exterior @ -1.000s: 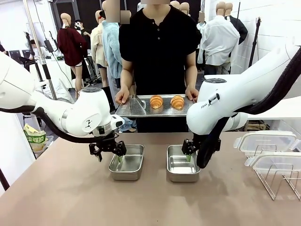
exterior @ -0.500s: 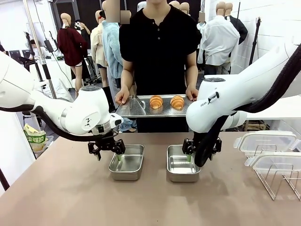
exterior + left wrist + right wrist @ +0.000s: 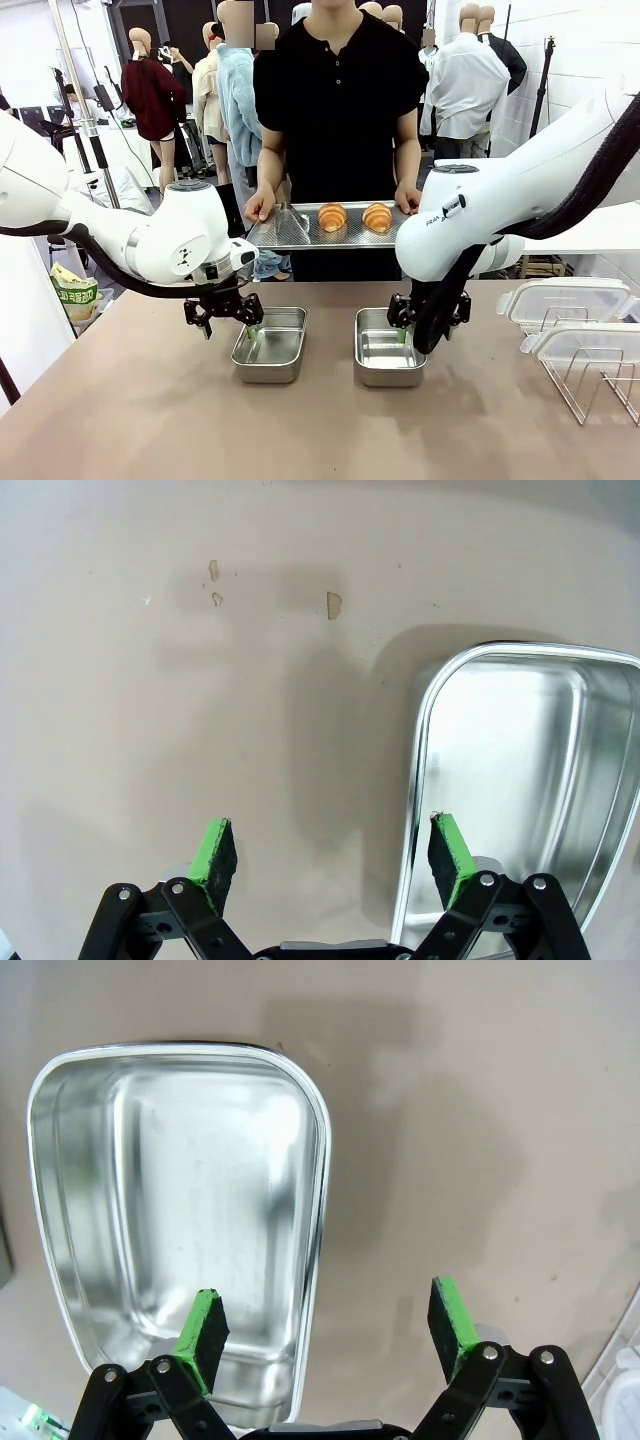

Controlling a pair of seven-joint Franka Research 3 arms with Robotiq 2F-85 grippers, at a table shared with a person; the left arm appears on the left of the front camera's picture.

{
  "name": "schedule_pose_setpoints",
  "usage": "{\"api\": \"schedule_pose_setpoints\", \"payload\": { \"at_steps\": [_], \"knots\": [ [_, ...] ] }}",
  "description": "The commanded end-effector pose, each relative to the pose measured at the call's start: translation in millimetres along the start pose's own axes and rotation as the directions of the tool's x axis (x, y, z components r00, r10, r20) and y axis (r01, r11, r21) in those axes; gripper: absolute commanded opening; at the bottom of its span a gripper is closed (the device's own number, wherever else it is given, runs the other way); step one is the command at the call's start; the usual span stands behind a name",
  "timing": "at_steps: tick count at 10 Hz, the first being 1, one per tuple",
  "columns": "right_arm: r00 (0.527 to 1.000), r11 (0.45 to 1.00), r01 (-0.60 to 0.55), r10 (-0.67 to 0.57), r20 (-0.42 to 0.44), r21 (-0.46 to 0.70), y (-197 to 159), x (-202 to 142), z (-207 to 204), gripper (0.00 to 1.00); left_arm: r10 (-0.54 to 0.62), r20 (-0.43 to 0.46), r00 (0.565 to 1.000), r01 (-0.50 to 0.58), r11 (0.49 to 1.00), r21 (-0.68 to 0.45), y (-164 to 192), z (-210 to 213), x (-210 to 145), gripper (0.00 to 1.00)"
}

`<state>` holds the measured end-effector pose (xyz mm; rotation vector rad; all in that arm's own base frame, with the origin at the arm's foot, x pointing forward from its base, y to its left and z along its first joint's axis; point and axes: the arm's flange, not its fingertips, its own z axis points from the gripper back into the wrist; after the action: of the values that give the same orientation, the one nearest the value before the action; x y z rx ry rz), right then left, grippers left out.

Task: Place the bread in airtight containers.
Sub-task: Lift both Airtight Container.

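Observation:
Two golden croissants, one [image 3: 332,216] beside the other [image 3: 377,216], lie on a flat metal tray [image 3: 290,230] that a person holds up at the far side of the table. Two lidless steel tins stand on the table, the left tin [image 3: 272,345] [image 3: 520,770] and the right tin [image 3: 388,347] [image 3: 180,1200]. My left gripper [image 3: 228,326] [image 3: 333,855] hangs open and holds nothing, straddling the left tin's outer rim. My right gripper [image 3: 428,325] [image 3: 327,1328] is also open with nothing in it, one finger [image 3: 203,1330] over the right tin's inside and the other over the table.
Two clear white-rimmed lids [image 3: 565,300] [image 3: 590,345] rest on a wire rack [image 3: 600,385] at the table's right edge. A few crumbs [image 3: 333,603] lie on the beige tabletop beside the left tin. The near half of the table has free room.
My left gripper has drifted slightly up and to the left by the left tin. The right gripper has stayed in place. Both stay open; tray and croissants are unchanged.

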<state>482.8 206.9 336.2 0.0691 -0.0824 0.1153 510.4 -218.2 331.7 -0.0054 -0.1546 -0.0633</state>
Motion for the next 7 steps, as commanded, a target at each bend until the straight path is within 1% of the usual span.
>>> {"api": "schedule_pose_setpoints", "payload": {
  "at_steps": [1, 3, 5, 7],
  "knots": [
    [1.000, 1.000, 0.008, -0.008, -0.004, -0.012, 7.4, 4.7, -4.1, 1.00, 0.004, -0.001, 1.000, -0.004, 1.000, 0.000, -1.6, -0.4, 1.9, 1.00],
    [0.998, 0.998, 0.052, -0.053, -0.017, -0.040, 13.9, 10.0, -10.8, 1.00, 0.014, -0.002, 1.000, -0.014, 1.000, 0.007, -3.4, -1.2, 3.5, 1.00],
    [0.993, 0.991, 0.115, -0.116, -0.021, -0.065, 9.6, 10.5, -16.9, 1.00, 0.017, -0.004, 1.000, -0.017, 1.000, 0.007, -5.3, -2.1, 4.4, 1.00],
    [0.983, 0.978, 0.184, -0.185, -0.004, -0.098, 4.9, 8.3, -16.6, 1.00, 0.013, -0.004, 1.000, -0.013, 1.000, 0.017, -9.4, -5.5, 2.5, 1.00]
  ]
}}
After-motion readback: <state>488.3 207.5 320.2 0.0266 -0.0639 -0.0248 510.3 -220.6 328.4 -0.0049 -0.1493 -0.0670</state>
